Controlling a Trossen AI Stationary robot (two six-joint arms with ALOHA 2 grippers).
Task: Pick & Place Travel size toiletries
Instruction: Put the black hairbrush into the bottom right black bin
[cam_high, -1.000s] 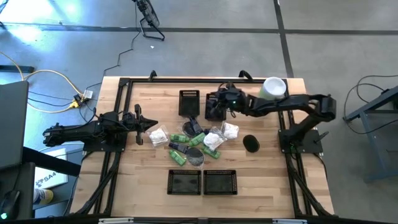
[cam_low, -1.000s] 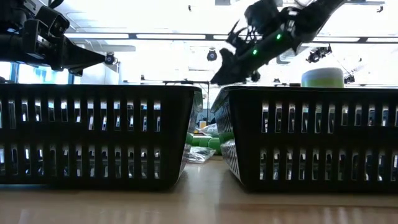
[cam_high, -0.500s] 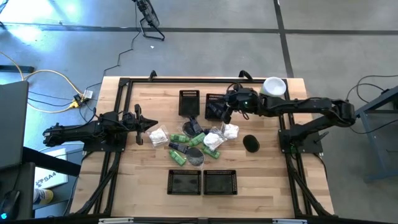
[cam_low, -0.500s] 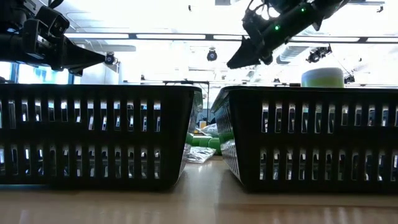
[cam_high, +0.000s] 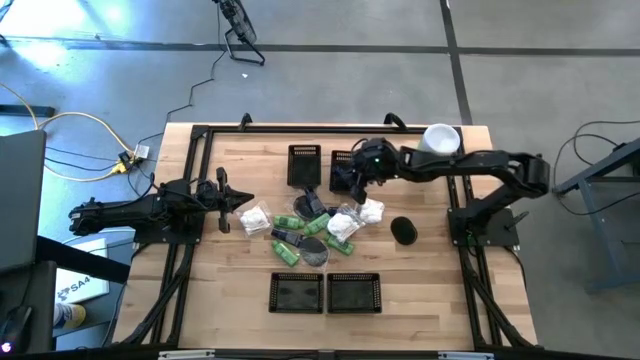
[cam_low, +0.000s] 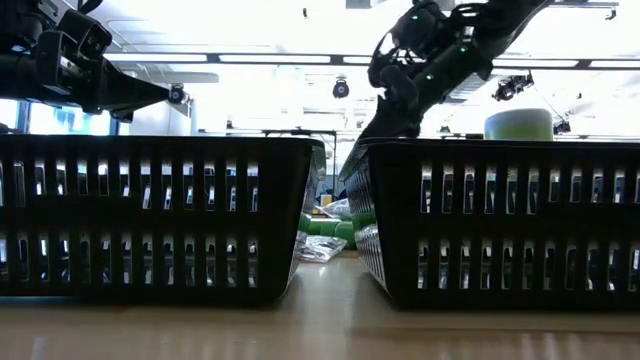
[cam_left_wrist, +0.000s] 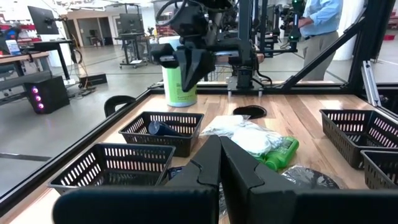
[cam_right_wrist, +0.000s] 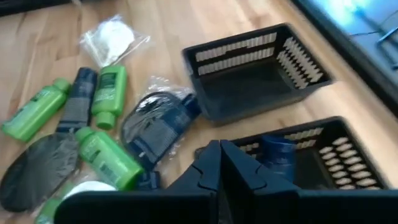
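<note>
Near the tabletop's left edge the left gripper (cam_high: 243, 200) waits, fingers pressed together, holding nothing, tip raised well above a white packet (cam_high: 256, 218). Risk there: coming down could nudge that packet.

Mid-tabletop sits the toiletries pile (cam_high: 315, 228): green bottles (cam_right_wrist: 107, 158), white packets, dark blue pieces, a grey disc (cam_high: 315, 250). Items touch and overlap, so grabbing one could drag or scatter its neighbours.

Toward the far edge stand two mesh baskets; the far-left basket (cam_high: 304, 166) looks empty, and the far-right basket (cam_high: 345, 172) already holds a dark blue item (cam_right_wrist: 278, 152).

Over that far-right basket hovers the right gripper (cam_high: 362, 180), fingers closed together, nothing visibly between them. Likely heading for another pick. Risks: going down with fingers closed just shoves the pile; a low pass could clip the basket rim and shift it; the tall pale-green cylinder (cam_high: 439, 141) near the far-right corner stands close to the arm and could get tipped.
</note>
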